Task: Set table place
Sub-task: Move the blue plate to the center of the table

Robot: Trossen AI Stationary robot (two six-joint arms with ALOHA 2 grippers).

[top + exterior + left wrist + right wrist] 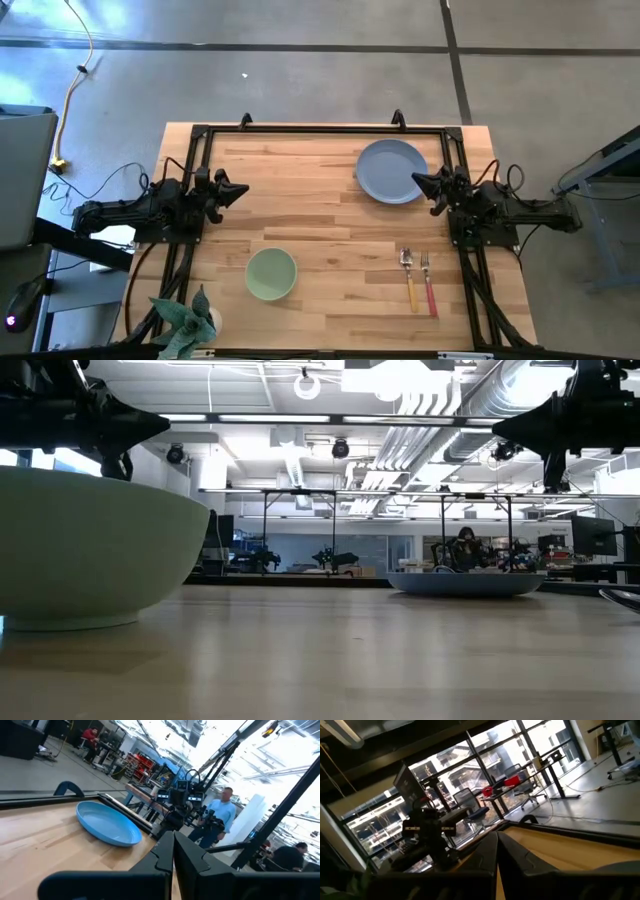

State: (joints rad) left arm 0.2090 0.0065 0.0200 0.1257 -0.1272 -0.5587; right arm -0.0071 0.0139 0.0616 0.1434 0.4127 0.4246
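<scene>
The round grey-blue plate [392, 171] lies flat on the table's far right part; it also shows in the left wrist view [107, 822] and the low view [466, 582]. The pale green bowl [271, 273] stands near the front, left of centre. The yellow-handled spoon [409, 281] and the red-handled fork [429, 285] lie side by side at the front right. My left gripper [243, 189] is shut and empty above the table's left side. My right gripper [417, 181] is shut and empty above the plate's right edge.
A black metal frame [320, 128] runs around the tabletop's edges. A green plant-like thing [185, 318] sits at the front left corner. Bare wood [310, 200] lies between the two grippers. People show in the room beyond the table.
</scene>
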